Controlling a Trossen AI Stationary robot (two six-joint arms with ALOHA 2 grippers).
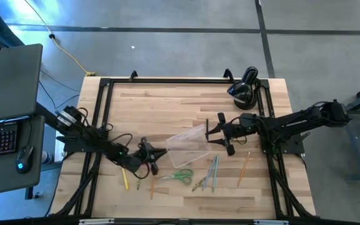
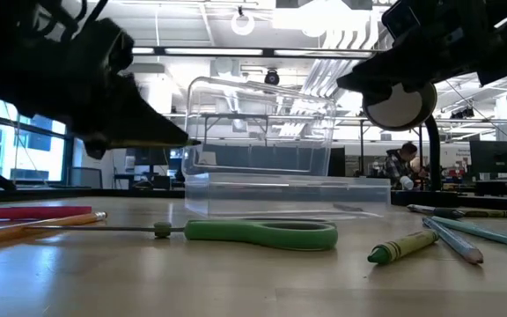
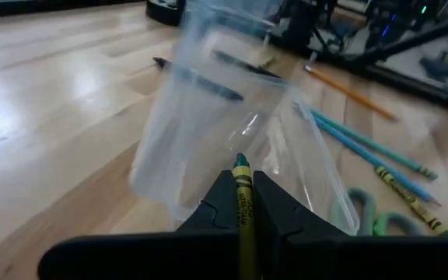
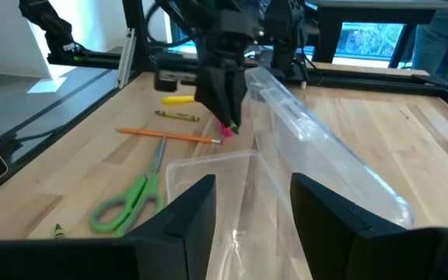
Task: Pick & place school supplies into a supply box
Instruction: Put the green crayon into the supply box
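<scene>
Right now the step in hand looks like a delivery: the left gripper [image 3: 243,204] is clenched on a thin yellow-green wax crayon [image 3: 243,198], whose tip pokes out just past the fingertips, and it is aimed at the small clear plastic rectangular supply box [image 1: 188,145] directly ahead of it. In the high view this gripper [image 1: 153,152] sits just beside the box's near end, not yet over its opening. The right gripper [image 4: 253,204] stands at the opposite end of the box with its fingers spread apart, held in the air just beyond the box's clear rim [image 4: 208,161].

My judgement is that the next move calls for carrying the crayon forward until it hangs above the box's hollow, then letting go; the box's raised lid [image 2: 262,106] leaves a wide way in.

Beside the left gripper, on the wooden table [image 1: 136,106], lie green-handled scissors [image 1: 181,176], an orange pencil [image 2: 38,227] and another crayon [image 2: 402,247], all outside the box.
</scene>
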